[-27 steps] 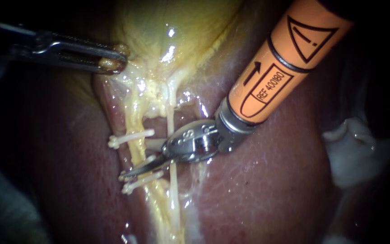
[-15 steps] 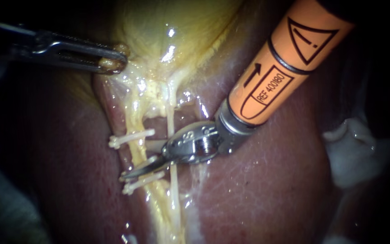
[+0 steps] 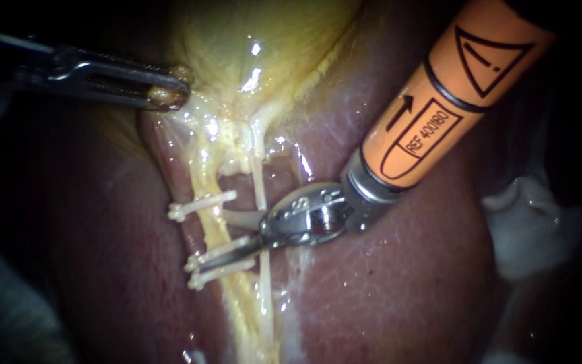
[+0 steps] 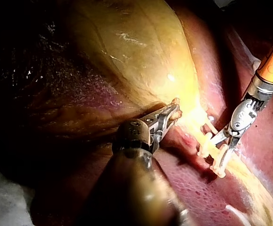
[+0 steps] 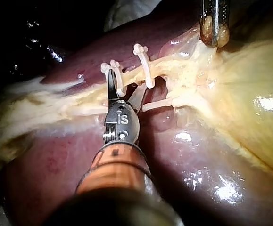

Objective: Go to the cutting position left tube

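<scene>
The yellow left tube (image 3: pixel 205 192) runs down from the gallbladder (image 3: pixel 264 47) across the liver (image 3: pixel 385 283). It carries one white clip (image 3: pixel 200 204) higher up and two clips (image 3: pixel 218 259) lower down. My right instrument (image 3: pixel 209 239), with an orange shaft, reaches in from the upper right. Its thin blades stand open astride the left tube between the upper clip and the lower pair (image 5: pixel 112 70). One blade (image 5: pixel 110 87) lies along the lower clips. The thin right tube (image 3: pixel 257 182) passes under its wrist. My left instrument (image 3: pixel 168 94) is shut on gallbladder tissue (image 4: pixel 174 109) and holds it up.
White gauze (image 3: pixel 527 222) lies on the right beside the liver. Dark drape surrounds the organ on the left. The orange shaft (image 3: pixel 439 114) covers the upper right of the field.
My right instrument has shifted to the right and a little down. The left tube and its clips moved slightly right with it. The left instrument has stayed put.
</scene>
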{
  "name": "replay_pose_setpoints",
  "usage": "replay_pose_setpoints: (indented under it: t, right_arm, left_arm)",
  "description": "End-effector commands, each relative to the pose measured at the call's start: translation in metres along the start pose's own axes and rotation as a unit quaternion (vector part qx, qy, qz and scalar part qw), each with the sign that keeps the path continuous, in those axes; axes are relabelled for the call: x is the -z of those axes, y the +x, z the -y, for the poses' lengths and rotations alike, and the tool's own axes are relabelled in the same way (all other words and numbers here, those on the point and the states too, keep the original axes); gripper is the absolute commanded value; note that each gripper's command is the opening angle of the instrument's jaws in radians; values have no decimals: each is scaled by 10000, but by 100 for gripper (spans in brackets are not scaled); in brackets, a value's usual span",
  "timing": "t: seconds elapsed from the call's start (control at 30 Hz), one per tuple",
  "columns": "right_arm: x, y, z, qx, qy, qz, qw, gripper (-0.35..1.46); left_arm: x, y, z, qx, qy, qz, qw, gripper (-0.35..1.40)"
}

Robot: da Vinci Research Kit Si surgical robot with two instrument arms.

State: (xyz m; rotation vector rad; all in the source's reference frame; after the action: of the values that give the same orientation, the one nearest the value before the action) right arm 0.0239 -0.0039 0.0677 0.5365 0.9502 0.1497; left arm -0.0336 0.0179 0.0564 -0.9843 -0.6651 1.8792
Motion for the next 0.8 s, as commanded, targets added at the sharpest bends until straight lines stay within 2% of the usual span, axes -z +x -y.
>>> replay_pose_setpoints:
  t: [0.03, 0.6, 0.8]
  right_arm:
    - [1, 0, 0, 4, 4, -5, 10000, 145]
    - [25, -8, 4, -60, 97, -17, 9999, 145]
    - [29, -5, 1, -288, 357, -38, 9989, 145]
  left_arm:
    - [0, 0, 0, -1, -1, -1, 10000, -35]
    - [1, 0, 0, -2, -3, 1, 10000, -35]
    - [1, 0, 0, -2, -6, 2, 10000, -35]
